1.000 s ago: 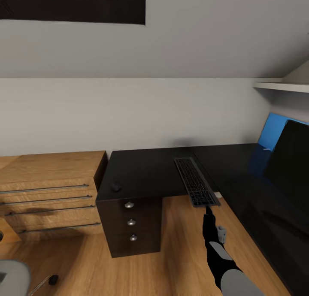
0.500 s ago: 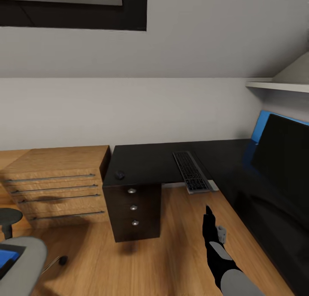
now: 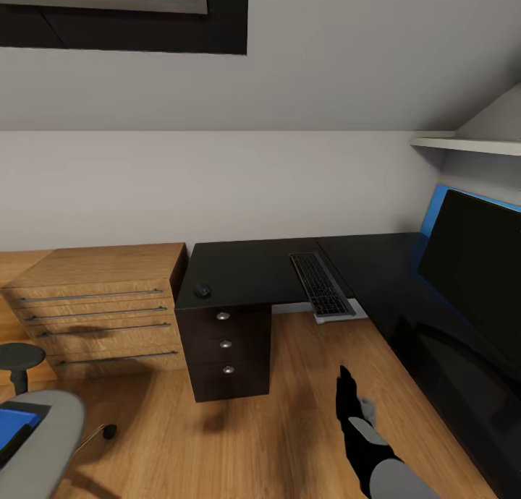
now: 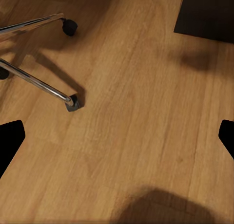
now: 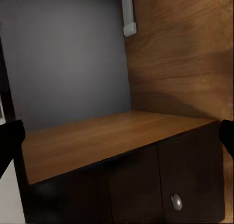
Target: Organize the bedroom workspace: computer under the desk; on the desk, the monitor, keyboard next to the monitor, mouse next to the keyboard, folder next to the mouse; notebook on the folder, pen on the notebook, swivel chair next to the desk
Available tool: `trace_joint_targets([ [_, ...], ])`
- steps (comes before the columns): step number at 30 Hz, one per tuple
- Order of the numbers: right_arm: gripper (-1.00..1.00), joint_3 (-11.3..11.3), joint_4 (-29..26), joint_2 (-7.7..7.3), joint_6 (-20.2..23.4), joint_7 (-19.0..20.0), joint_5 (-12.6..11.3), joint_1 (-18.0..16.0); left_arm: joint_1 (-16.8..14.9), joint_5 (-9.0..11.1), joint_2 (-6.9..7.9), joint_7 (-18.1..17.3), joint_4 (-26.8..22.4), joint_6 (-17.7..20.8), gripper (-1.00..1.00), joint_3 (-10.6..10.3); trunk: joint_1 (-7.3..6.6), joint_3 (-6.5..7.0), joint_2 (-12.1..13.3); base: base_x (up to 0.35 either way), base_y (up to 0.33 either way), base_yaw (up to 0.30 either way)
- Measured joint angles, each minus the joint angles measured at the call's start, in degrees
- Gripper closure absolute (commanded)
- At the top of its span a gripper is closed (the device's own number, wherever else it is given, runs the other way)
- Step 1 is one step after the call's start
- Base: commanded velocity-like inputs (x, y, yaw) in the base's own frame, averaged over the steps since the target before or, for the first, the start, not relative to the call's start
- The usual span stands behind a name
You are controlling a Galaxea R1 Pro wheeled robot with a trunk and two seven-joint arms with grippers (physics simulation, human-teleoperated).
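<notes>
The black L-shaped desk (image 3: pixel 246 271) stands against the wall. The silver-grey keyboard (image 3: pixel 320 285) lies on it with its near end overhanging the inner edge. A small dark mouse (image 3: pixel 202 291) sits at the desk's left front corner. The black monitor (image 3: pixel 477 264) stands at the right. The grey swivel chair (image 3: pixel 43 448) is at the lower left with the blue folder (image 3: pixel 14 425) on its seat. My right gripper (image 3: pixel 346 392) hangs open over the floor, well short of the keyboard. My left gripper (image 4: pixel 117 139) is open above the chair's chrome base (image 4: pixel 39 83). Computer, notebook and pen are out of view.
A light wooden drawer unit (image 3: pixel 94 304) stands left of the desk. The desk's black drawers (image 3: pixel 226 344) with silver knobs (image 5: pixel 176 201) face me. A white shelf (image 3: pixel 470 145) juts from the right wall. Wooden floor (image 3: pixel 289 412) lies between chair and desk.
The view has pulled back, bringing the chair and folder in. My right gripper has come off the keyboard's near end and drawn back; the keyboard stays on the desk.
</notes>
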Motion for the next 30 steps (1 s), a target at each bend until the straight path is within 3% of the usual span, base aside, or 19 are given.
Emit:
trace_joint_targets([
  [7,-1.0,1.57,1.08,0.06,-0.41,-5.43,3.53,0.0,0.0,0.02,-0.04,0.0,0.03,0.0,-1.0,-0.01,0.0,0.0,0.0,-0.003,0.0,0.0],
  [13,-1.0,5.18,3.24,0.12,-0.56,-7.46,9.07,0.0,0.0,-0.01,-0.07,0.01,0.07,0.07,-1.0,-0.05,0.0,0.0,0.0,0.0,0.0,0.0],
  [15,-1.0,7.15,4.79,0.1,-0.59,-7.73,11.3,0.0,0.0,-0.02,-0.07,0.01,0.07,0.07,-1.0,-0.05,0.0,0.0,0.0,0.0,0.0,0.0],
  [16,-1.0,9.55,6.36,0.07,-0.61,-8.0,13.78,0.01,0.0,-0.03,-0.08,0.01,0.07,0.08,-1.0,-0.04,0.0,0.0,0.0,0.0,0.0,0.0],
  [19,-1.0,13.78,8.21,-0.01,-0.7,-8.64,17.23,0.01,0.0,-0.03,-0.08,0.01,0.06,0.08,-1.0,-0.04,0.0,0.0,0.0,0.0,0.0,0.0],
  [25,-1.0,20.15,10.53,0.0,-0.88,-10.49,23.56,0.01,0.0,-0.11,-0.08,0.01,0.02,0.03,-1.0,-0.03,0.0,0.0,0.0,0.0,0.0,0.0],
  [26,-1.0,21.93,11.91,0.01,-0.91,-10.9,25.54,0.01,0.0,-0.14,-0.08,0.01,0.01,0.02,-1.0,-0.03,0.0,0.0,0.0,0.0,0.0,0.0],
  [30,-1.0,25.19,15.0,0.08,-1.01,-11.31,30.35,0.01,0.0,-0.14,-0.08,0.01,0.0,0.01,-1.0,-0.03,0.0,0.0,0.0,0.0,0.0,0.0],
])
